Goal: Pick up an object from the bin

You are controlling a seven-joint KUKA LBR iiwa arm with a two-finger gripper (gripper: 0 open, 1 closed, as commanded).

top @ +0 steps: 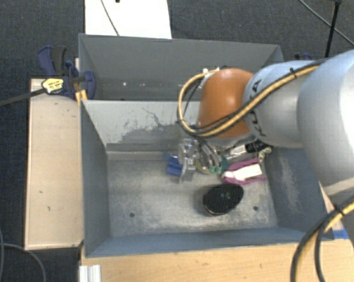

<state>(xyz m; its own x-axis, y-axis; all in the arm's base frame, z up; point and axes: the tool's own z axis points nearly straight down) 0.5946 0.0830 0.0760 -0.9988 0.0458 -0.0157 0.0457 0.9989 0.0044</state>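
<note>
My gripper (190, 155) hangs low near the middle of the bin, just under the arm's orange cover. A small blue thing (174, 168) lies right at its lower left tip, touching or very close to it; whether it is gripped I cannot tell. A pink and white flat thing (246, 173) lies on the floor just right of the gripper, partly under the arm. A black round ribbed disc (223, 199) rests on the floor in front of the gripper, apart from it.
A bit of green and tan stuff (214, 168) shows under the wrist between the gripper and the pink thing. The bin's sloped back wall rises close behind the gripper. The arm covers the bin's right side.
</note>
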